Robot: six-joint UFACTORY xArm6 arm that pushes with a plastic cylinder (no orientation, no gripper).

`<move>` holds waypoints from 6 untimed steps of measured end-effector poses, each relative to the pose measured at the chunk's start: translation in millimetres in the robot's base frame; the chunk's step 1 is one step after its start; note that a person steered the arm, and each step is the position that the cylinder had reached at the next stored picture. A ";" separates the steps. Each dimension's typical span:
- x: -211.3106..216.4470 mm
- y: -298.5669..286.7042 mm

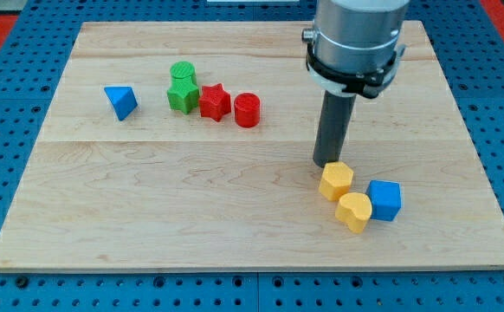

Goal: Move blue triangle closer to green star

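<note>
A wooden board (pixel 235 199) is seen lying on a blue table with holes (pixel 9 104).

The blue triangle (pixel 120 101) is found near the view's left side of the board, all by itself. The green star (pixel 181 97) is placed to its right, with a gap of bare wood left between the two. A green round block (pixel 183 73) is set just behind the green star, touching it. A red star (pixel 215 101) is pressed against the green star's right side, and a red round block (pixel 247 110) is stood just beside the red star.

The dark rod is held straight up and down at the view's right. My tip (pixel 328 164) is put down on the board, well apart from the blue triangle and the green star. It is touching, or almost touching, the top of a yellow block (pixel 336 180). A yellow heart (pixel 354 211) is placed just below that yellow block, and a blue cube (pixel 384 200) is pushed up against the heart's right side.

No hand is fitted on this arm, so nothing is spread, pressed together or pinched; only the rod is used.
</note>
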State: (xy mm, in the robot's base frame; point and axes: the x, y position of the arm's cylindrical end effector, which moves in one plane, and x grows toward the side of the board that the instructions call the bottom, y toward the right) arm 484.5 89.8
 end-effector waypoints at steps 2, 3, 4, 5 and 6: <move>4.0 -34.7; 3.4 -112.8; -4.2 -215.3; -25.4 -291.5; -34.0 -334.9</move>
State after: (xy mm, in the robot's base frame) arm 450.5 -245.0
